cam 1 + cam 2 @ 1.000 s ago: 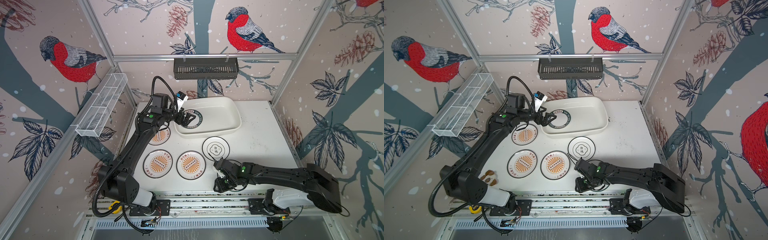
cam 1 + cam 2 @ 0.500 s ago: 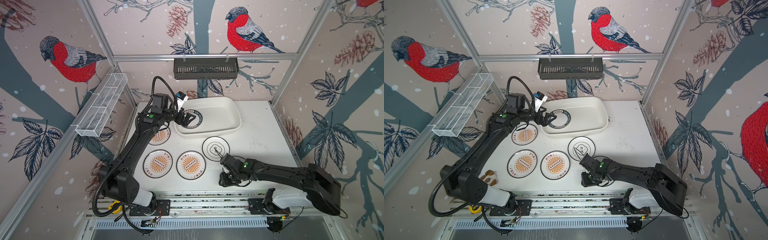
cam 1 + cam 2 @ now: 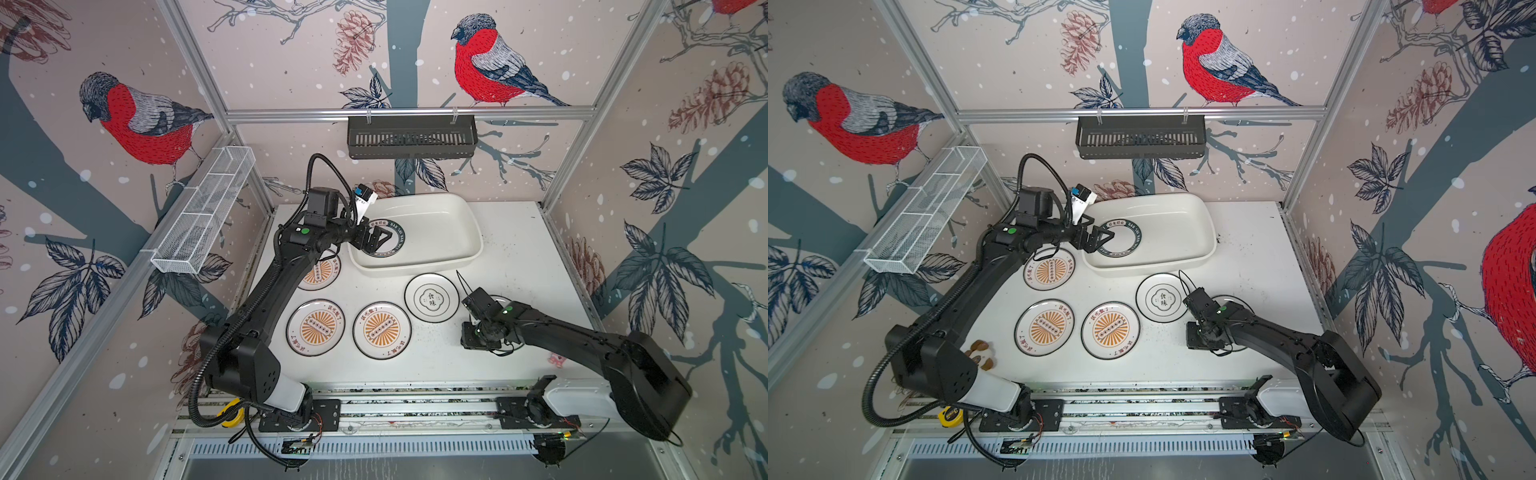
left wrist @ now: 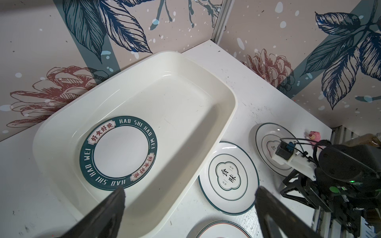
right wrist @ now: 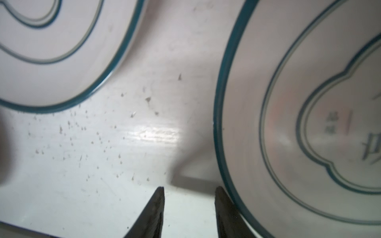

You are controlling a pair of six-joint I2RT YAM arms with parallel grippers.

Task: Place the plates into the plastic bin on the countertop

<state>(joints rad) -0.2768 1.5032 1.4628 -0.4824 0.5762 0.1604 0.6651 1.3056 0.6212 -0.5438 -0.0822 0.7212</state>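
Observation:
The cream plastic bin (image 3: 440,232) (image 3: 1177,232) (image 4: 175,92) stands at the back of the white countertop (image 3: 519,249). One teal-ringed plate (image 3: 395,245) (image 4: 118,152) lies flat in its left end. My left gripper (image 3: 380,241) (image 3: 1102,241) (image 4: 190,192) hovers open and empty above that end. Three orange sunburst plates (image 3: 316,328) (image 3: 381,330) (image 3: 322,272) and a quatrefoil plate (image 3: 431,298) lie on the countertop. A second quatrefoil plate (image 3: 500,298) (image 5: 288,123) is mostly hidden under my right arm. My right gripper (image 3: 476,334) (image 5: 189,189) is down at the countertop, partly open and empty, one fingertip beside that plate's rim.
A black slotted rack (image 3: 411,137) hangs on the back wall and a white wire mesh basket (image 3: 203,212) on the left wall. A small pink toy (image 3: 557,359) lies near the front right edge. A brown and white object (image 3: 982,353) sits by the left arm's base.
My right gripper has moved right and slightly back, from the front of the table to the rim of the right-hand quatrefoil plate. The left arm has not moved.

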